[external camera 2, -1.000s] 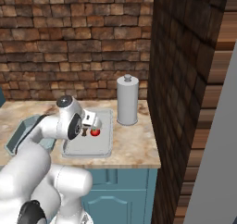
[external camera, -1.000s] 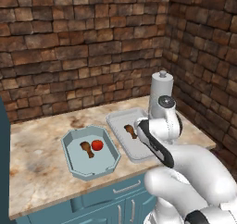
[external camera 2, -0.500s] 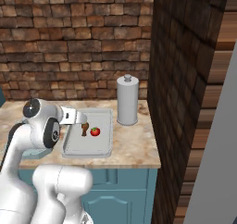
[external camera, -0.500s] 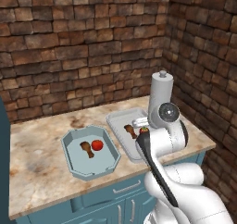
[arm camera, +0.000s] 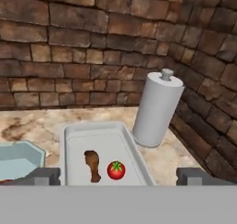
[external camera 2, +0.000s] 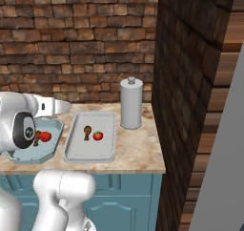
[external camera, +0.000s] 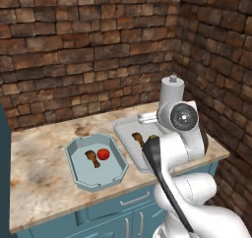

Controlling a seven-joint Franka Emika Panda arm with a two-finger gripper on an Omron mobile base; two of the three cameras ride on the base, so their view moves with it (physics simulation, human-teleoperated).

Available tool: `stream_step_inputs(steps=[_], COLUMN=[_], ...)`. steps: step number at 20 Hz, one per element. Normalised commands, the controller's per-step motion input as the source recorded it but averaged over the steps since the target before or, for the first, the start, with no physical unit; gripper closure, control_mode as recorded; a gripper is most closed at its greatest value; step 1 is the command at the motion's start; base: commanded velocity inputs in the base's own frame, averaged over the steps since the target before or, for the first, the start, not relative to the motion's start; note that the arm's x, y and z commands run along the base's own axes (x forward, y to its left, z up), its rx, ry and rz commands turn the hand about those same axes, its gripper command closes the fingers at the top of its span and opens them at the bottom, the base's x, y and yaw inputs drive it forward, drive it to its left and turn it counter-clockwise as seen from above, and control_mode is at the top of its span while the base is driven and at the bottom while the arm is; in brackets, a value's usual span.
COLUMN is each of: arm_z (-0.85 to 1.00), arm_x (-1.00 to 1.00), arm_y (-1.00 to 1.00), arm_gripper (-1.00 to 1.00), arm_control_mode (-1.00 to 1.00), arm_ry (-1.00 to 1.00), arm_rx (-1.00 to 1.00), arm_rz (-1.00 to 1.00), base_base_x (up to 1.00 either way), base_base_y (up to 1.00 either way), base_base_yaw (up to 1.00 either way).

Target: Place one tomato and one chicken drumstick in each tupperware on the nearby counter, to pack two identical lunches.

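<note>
Two tupperware stand side by side on the counter (external camera: 44, 183). The left tupperware (external camera: 81, 183) (external camera 2: 47, 153) (arm camera: 18, 156) holds a tomato (external camera: 103, 154) (external camera 2: 45, 136) and a chicken drumstick (external camera: 92, 158). In the right tupperware (external camera: 125, 131) (external camera 2: 90, 151) (arm camera: 97, 140) lie a second drumstick (external camera: 139, 138) (external camera 2: 87, 131) (arm camera: 92, 165) and a second tomato (external camera 2: 97, 135) (arm camera: 116, 170). My gripper (arm camera: 118, 179) hovers above and in front of the right tupperware, open, nothing between its fingertips (arm camera: 44, 176). My arm hides part of both tupperware in the base views.
A tall white cylinder with a knob (external camera: 172, 92) (external camera 2: 131, 103) (arm camera: 157, 108) stands right of the right tupperware, near the brick side wall (arm camera: 203, 126). A brick wall runs along the back. Teal cabinets (external camera 2: 119, 201) sit under the counter.
The arm has lifted and swung back from over the right tupperware, with the gripper staying open. The food in both tupperware has not moved.
</note>
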Motion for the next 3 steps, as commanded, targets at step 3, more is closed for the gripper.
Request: stream_step_inputs(steps=[3], arm_z=[0.55], arm_x=[-0.33], arm_y=[0.21], arm_gripper=[-1.00], arm_control_mode=[-1.00], arm_ry=[-0.16], arm_rx=[-0.03], arm_rz=[0.00], base_base_x=[0.00], base_base_y=[0.00], base_base_yaw=[0.00])
